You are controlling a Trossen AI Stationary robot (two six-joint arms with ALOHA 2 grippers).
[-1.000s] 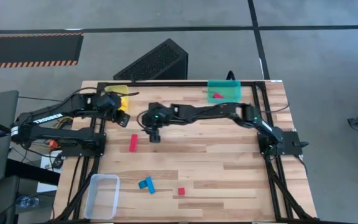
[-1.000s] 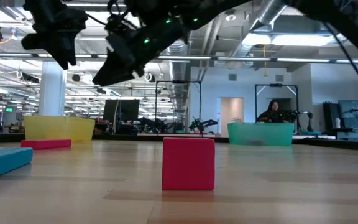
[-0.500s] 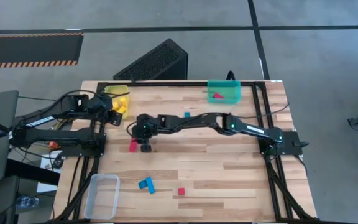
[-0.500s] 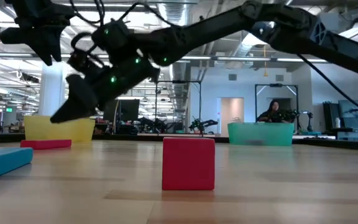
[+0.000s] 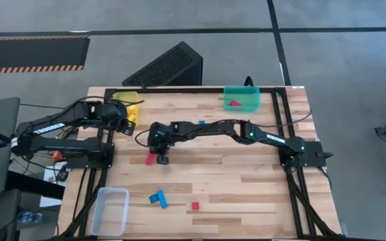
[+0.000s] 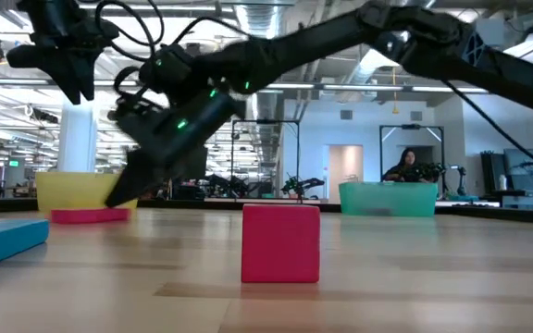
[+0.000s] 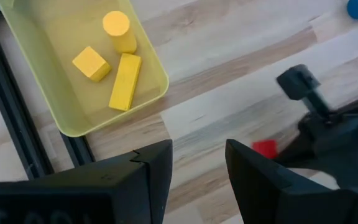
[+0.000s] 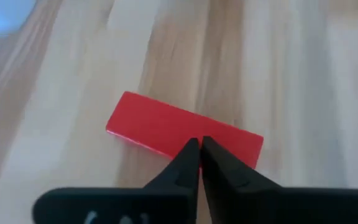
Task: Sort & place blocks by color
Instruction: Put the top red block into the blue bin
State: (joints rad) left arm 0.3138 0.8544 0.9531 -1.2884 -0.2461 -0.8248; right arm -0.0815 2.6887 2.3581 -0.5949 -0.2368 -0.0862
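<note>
Here the right gripper (image 5: 160, 158) hangs low over the flat red bar block (image 8: 182, 132) lying on the wooden slatted table (image 5: 246, 174), towards the table's left half. In the right wrist view its two dark fingers (image 8: 191, 163) are pressed together, tips over the bar's near edge, holding nothing.

The risk, as a judgement: with fingers shut, a further descent would only press or shove the bar along the wood; they would need to spread first, and the bar lies slanted to them, so a pinch could skew it.

The high view alone shows the whole layout: a small red cube (image 5: 195, 206) and a blue block (image 5: 157, 198) near the front edge, a clear plastic bin (image 5: 111, 209) at the front left corner, and a teal translucent bin (image 5: 241, 98) at the back.

The left wrist view alone shows the left gripper (image 7: 197, 165), fingers spread and empty, beside the yellow translucent bin (image 7: 145, 90) holding three yellow blocks (image 7: 120, 62).
</note>
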